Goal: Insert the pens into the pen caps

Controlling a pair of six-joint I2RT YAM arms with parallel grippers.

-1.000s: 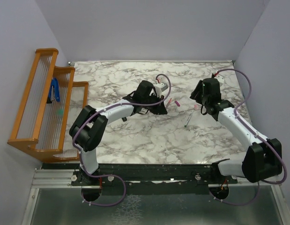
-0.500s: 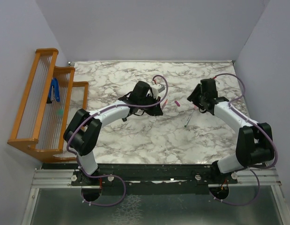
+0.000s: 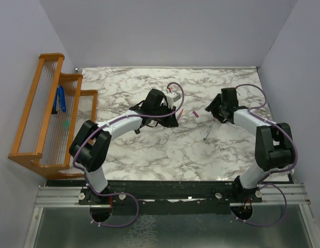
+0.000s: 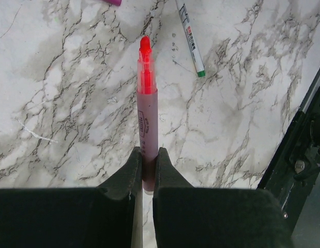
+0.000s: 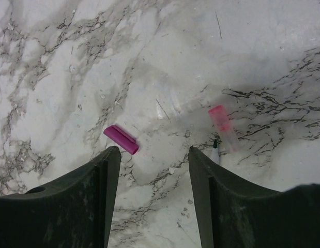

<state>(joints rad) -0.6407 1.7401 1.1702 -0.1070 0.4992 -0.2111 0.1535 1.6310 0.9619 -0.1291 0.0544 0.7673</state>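
A marble-patterned table (image 3: 149, 150) is seen from above, with an orange wooden rack (image 3: 51, 56) set along its left edge. A blue-handled tool (image 3: 60, 99) is kept in the rack's slotted compartments, and a small green item (image 3: 66, 123) lies lower down; what that item is cannot be told. The left gripper (image 4: 148, 160) is clamped on the rear end of a pinkish pen (image 4: 147, 113), whose bare red tip is pointed away from the fingers. A greyish pen (image 4: 189, 36) with a green tip is left flat on the table, just right of it. The right gripper (image 5: 153, 155) is held spread apart over the marble, nothing between its fingers. A magenta cap (image 5: 121, 139) is lying near its left finger, and a pale pink cap (image 5: 222, 125) beyond its right one.
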